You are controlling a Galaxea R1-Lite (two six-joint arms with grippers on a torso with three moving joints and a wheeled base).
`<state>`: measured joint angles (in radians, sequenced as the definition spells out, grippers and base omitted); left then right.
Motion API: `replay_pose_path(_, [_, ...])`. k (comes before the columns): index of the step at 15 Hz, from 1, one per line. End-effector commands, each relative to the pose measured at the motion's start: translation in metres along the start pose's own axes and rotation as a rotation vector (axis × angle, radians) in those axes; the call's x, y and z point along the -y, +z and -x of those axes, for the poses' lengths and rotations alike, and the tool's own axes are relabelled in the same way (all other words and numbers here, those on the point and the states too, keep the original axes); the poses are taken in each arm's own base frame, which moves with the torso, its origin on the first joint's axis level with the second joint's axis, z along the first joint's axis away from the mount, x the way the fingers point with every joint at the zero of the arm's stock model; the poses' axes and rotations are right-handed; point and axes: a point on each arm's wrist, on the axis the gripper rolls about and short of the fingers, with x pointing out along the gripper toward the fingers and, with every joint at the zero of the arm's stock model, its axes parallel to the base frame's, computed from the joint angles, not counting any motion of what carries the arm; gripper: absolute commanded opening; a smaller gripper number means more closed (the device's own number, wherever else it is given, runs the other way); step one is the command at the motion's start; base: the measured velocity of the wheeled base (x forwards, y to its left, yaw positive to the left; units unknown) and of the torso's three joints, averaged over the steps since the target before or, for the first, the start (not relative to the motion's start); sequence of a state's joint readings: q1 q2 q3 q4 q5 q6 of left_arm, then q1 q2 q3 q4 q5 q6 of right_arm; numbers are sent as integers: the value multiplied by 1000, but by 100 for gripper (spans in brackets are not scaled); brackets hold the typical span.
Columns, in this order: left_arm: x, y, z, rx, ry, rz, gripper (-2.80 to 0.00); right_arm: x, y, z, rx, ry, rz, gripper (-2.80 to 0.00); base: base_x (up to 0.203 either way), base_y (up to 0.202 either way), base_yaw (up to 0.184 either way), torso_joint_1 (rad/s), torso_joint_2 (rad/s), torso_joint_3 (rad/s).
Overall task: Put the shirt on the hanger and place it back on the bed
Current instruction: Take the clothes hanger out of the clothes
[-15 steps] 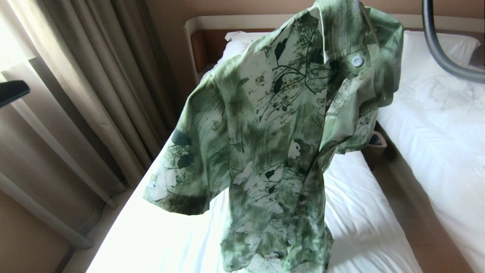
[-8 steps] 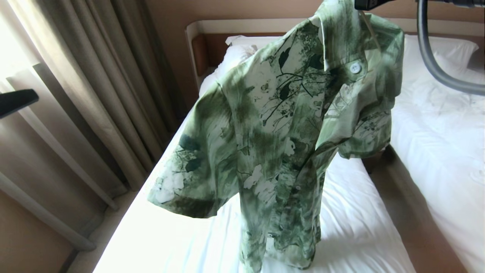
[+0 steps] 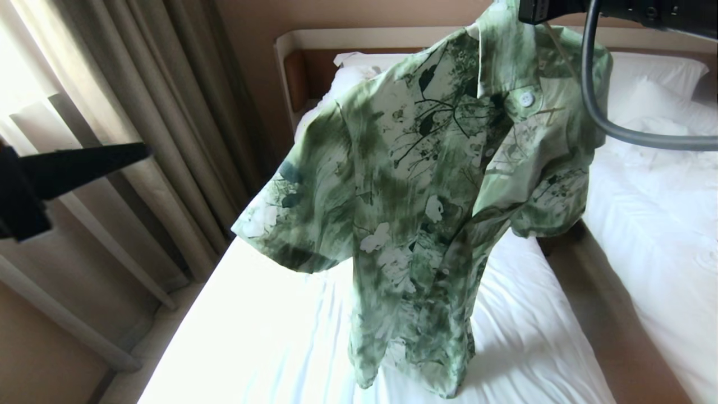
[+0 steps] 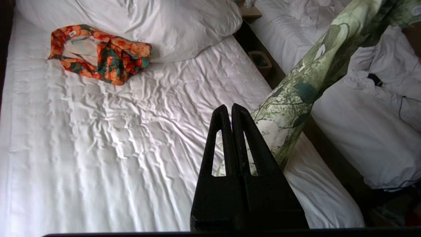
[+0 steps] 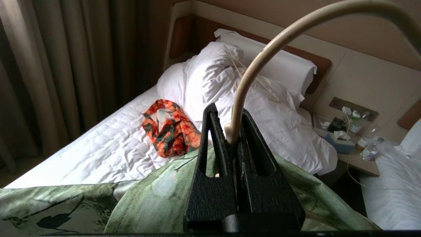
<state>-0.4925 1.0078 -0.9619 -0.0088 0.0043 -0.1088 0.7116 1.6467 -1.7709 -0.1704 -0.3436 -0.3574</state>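
Right gripper (image 5: 234,126) clamped on the hanger (image 5: 263,52) at its hook, keeping the shirt (image 3: 432,185) hanging above the bed (image 3: 269,348), only its hem brushing the sheet, likely ready for laying down. Left gripper (image 4: 232,110) pressed closed, empty, beside the shirt above the bed.

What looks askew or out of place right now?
The shirt hangs lopsided from the hanger in the right gripper: one shoulder juts out, placket gaping. An orange garment lies crumpled by the pillow on the bed.
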Motion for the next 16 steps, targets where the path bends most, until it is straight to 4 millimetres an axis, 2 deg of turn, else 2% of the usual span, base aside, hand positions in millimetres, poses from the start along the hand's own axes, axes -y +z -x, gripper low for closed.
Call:
replay_pose_path(1, [4, -10, -34, -91, -2, -49, -280, 5, -6, -6, -25, -41, 20, -280, 0, 0, 0, 0, 0, 0])
replay_pose_path(2, [4, -14, -41, -106, -1, -95, -280, 8, -10, -9, -38, -64, 30, -280, 0, 0, 0, 0, 0, 0])
replay_pose_path(3, [5, -18, -49, -128, -2, -130, 0, 11, -12, -11, -45, -79, 39, -280, 0, 0, 0, 0, 0, 0])
replay_pose_path(6, [12, -27, -77, -162, -28, -169, 0, 13, -21, -19, -64, -96, 51, -280, 0, 0, 0, 0, 0, 0])
replay_pose_path(10, [39, -43, -120, -176, -58, -193, 0, 10, -31, -28, -85, -95, 66, -280, 0, 0, 0, 0, 0, 0])
replay_pose_path(12, [45, -50, -136, -172, -62, -207, 0, 10, -32, -28, -85, -95, 66, -280, 0, 0, 0, 0, 0, 0])
replay_pose_path(14, [50, -53, -145, -148, -73, -215, 0, 10, -32, -29, -87, -96, 67, -280, 0, 0, 0, 0, 0, 0])
replay_pose_path(16, [57, -54, -145, -148, -101, -219, 0, 11, -33, -30, -88, -102, 70, -280, 0, 0, 0, 0, 0, 0])
